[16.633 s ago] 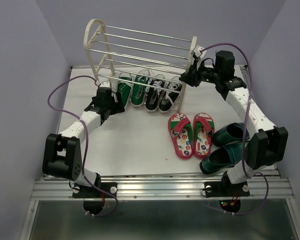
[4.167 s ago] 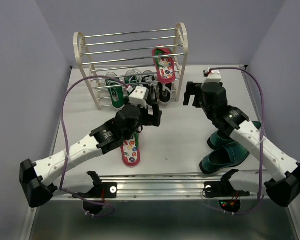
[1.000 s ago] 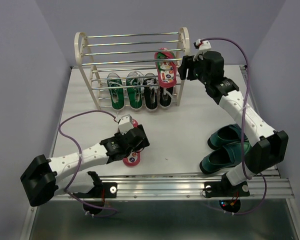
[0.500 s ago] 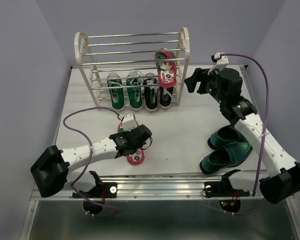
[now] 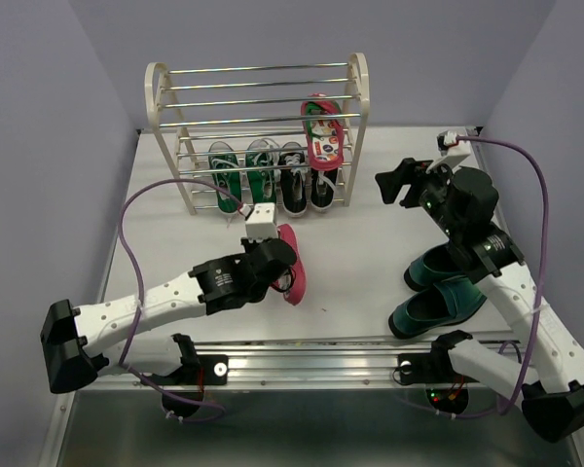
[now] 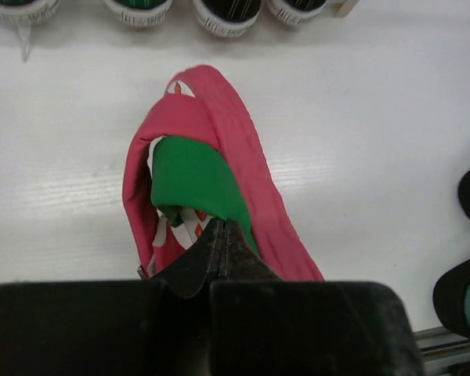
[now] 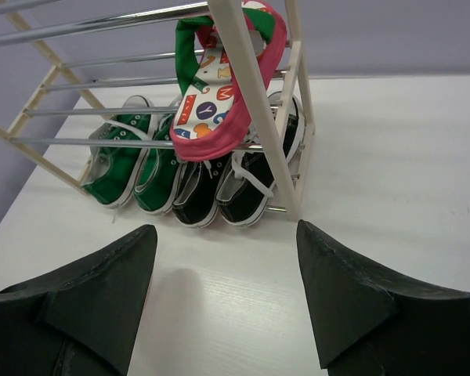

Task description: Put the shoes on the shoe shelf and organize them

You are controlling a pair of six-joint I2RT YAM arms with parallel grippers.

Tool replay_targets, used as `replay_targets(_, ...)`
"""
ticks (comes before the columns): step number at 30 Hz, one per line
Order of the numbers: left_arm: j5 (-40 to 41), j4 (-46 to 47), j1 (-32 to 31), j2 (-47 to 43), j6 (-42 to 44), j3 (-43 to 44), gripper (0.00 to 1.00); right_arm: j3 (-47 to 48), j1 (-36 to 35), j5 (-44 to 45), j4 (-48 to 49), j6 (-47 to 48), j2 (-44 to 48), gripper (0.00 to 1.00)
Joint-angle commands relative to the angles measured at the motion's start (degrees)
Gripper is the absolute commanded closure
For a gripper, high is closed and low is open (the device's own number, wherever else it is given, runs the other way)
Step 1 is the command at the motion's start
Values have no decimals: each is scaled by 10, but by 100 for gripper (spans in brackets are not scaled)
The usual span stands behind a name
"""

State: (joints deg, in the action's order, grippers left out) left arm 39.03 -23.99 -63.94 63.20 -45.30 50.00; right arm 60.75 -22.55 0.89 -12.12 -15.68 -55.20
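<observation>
My shoe shelf [image 5: 156, 97] stands at the back of the counter [image 5: 370, 243]. The green sneakers [image 5: 228, 183] and black sneakers [image 5: 294, 185] sit side by side on its lowest bars, and one red-pink flip-flop [image 5: 323, 136] leans on the bars above the black pair at the right end. The other flip-flop [image 6: 211, 133] is tipped on its edge in front of the shelf, with my left tool [image 6: 223, 239] pinched tight on its green strap [image 6: 192, 176]. My right tool [image 7: 223, 231] hangs wide apart with nothing in it, to the right of the shelf, and the teal loafers [image 5: 448, 287] sit on the counter beside the right arm [image 5: 511, 282].
</observation>
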Motion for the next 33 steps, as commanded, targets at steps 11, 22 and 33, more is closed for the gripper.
replay_targets(11,89,119,-4,14,346,167,100,-2,-1,36,14,11,18,23)
replay_targets(22,-122,135,-9,84,266,47,100,-9,-1,64,-5,15,28,23)
replay_targets(33,-133,170,-61,181,124,12,1,-14,-1,60,-12,13,10,24)
